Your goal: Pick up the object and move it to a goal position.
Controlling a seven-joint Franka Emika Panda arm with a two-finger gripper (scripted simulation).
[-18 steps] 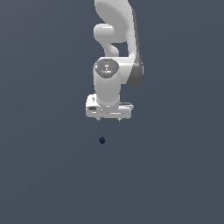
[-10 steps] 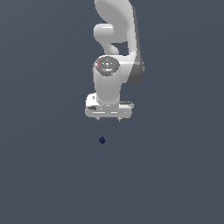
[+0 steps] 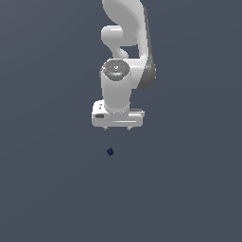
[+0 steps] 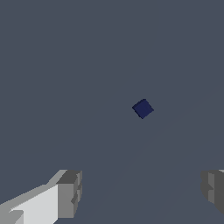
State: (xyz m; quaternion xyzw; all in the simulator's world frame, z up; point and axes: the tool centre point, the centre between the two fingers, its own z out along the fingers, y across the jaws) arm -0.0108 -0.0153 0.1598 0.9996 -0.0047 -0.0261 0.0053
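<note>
Pincer (image 4: 141, 192) of white robot arm hangs spread wide, empty, tiny dark navy-blue cube (image 3: 110, 151) lying untouched ahead of it, probably pre-grasp lineup.

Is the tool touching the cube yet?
Apart. The wrist view shows the cube lying clear of both open fingers; in the exterior view, bare floor separates tool and cube.

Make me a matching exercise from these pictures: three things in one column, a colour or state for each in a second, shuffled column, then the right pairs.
Things:
1. cube
2. gripper
3. floor

Descriptions:
A. open, holding nothing
B. plain slate grey
C. dark navy blue, lying apart from the fingers

Pairs: 1-C, 2-A, 3-B
</note>
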